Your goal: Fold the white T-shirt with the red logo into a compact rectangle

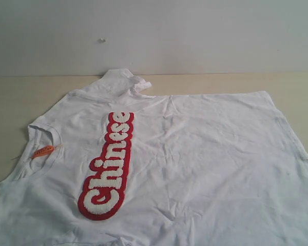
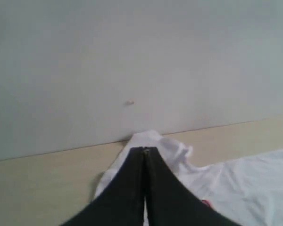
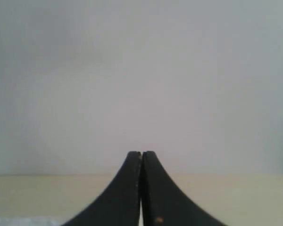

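Note:
The white T-shirt [image 1: 195, 164] lies spread flat and wrinkled over the table, collar to the left with an orange neck tag [image 1: 43, 150]. The red logo [image 1: 107, 165] reading "Chinese" runs across its chest. One sleeve [image 1: 124, 82] is bunched at the back edge, by the wall. Neither gripper shows in the exterior view. In the left wrist view my left gripper [image 2: 145, 149] is shut with nothing in it, raised high and well back from that bunched sleeve [image 2: 172, 146], pointing toward the wall. My right gripper [image 3: 141, 154] is shut and empty, facing the wall, with only a sliver of white cloth [image 3: 19, 220] at the frame's edge.
The light wooden table [image 1: 20, 97] ends at a pale wall [image 1: 154, 31] close behind the shirt. Bare tabletop shows at the back left and back right [image 1: 297, 84]. The shirt runs off the near edge of the exterior view.

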Controlling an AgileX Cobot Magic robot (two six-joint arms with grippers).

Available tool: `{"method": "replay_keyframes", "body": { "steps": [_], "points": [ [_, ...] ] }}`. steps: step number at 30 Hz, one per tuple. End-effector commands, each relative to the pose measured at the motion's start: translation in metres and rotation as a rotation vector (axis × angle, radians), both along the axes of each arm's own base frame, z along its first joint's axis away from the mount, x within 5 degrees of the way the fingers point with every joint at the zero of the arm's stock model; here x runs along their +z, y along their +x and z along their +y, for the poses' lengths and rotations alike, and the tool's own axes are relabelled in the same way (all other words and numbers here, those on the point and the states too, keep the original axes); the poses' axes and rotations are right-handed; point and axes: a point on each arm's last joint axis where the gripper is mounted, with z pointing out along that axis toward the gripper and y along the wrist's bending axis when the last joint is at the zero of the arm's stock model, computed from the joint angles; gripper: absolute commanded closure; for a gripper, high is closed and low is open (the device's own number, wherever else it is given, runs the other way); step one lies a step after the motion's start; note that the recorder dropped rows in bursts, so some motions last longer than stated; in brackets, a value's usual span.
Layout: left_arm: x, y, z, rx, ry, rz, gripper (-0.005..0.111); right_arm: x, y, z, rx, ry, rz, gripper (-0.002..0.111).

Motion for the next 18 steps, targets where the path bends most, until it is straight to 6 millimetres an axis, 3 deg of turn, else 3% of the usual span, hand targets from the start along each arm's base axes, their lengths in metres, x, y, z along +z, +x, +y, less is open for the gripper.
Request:
{"method": "replay_keyframes", "body": {
  "steps": [1, 3, 5, 9, 12, 16, 18],
  "points": [
    [-0.031, 0.029, 0.008, 0.070, 0.185, 0.048, 0.107, -0.042, 0.051, -0.010, 0.021, -0.081, 0.183, 0.108],
    [-0.049, 0.041, 0.011, 0.101, 0.200, 0.103, 0.107, -0.063, 0.063, -0.018, -0.034, -0.107, 0.255, 0.108],
    [-0.067, 0.052, 0.018, 0.160, 0.226, 0.158, 0.107, -0.083, 0.070, -0.032, -0.127, -0.250, 0.350, 0.108],
    [-0.092, 0.066, 0.035, 0.317, 0.326, 0.221, 0.107, -0.092, 0.079, -0.060, -0.355, -0.455, 0.559, 0.108],
    [-0.105, 0.072, 0.048, 0.438, 0.401, 0.255, 0.107, -0.096, 0.094, -0.065, -0.367, -0.385, 0.725, 0.108],
    [-0.122, 0.079, 0.051, 0.420, 0.412, 0.352, 0.107, -0.100, 0.109, -0.058, -0.214, -0.255, 1.050, 0.108],
    [-0.127, 0.083, 0.045, 0.339, 0.490, 0.407, 0.107, -0.094, 0.112, -0.053, -0.162, -0.195, 1.131, 0.108]
  ]
}}
